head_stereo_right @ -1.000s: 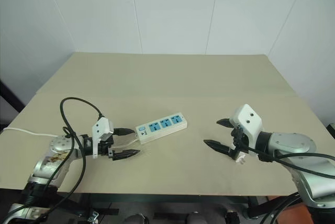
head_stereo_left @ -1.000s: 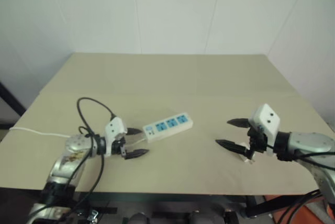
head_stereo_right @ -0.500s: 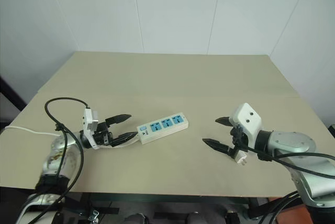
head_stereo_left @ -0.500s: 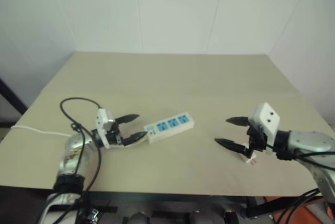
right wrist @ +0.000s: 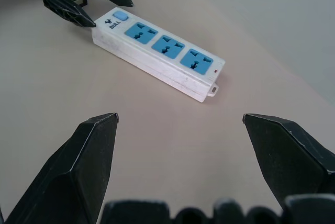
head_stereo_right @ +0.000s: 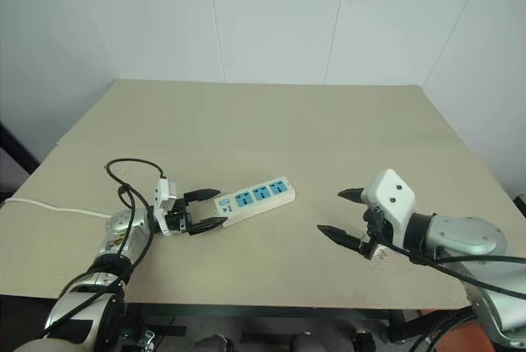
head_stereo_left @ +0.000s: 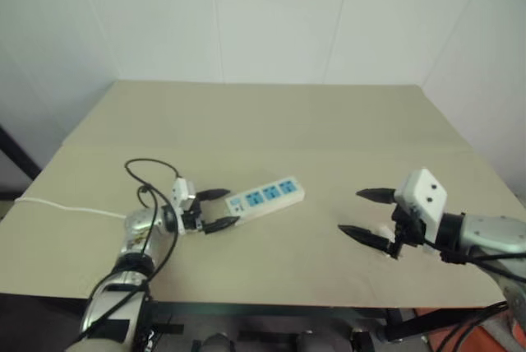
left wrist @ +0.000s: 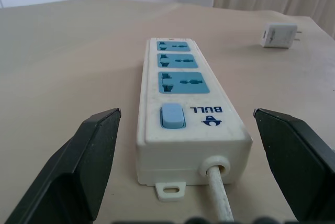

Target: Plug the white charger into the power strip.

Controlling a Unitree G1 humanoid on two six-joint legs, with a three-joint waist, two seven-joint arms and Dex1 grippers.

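white power strip (left wrist: 191,130) with three blue socket faces, white charger (left wrist: 279,35), beige table (head_stereo_left: 271,122), black fingers (right wrist: 86,156)

Power strip (head_stereo_right: 254,197) mid-table (head_stereo_right: 271,122) — charger (left wrist: 279,35) well right (apart).

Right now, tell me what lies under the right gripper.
Under the open right gripper, bare table and, mostly covered by the wrist, a bit of the white charger; its prongs are hidden here.

Power strip (left wrist: 184,124) with 3 blue sockets between spread gripper (left wrist: 191,161) fingers, white charger (left wrist: 279,35) beyond
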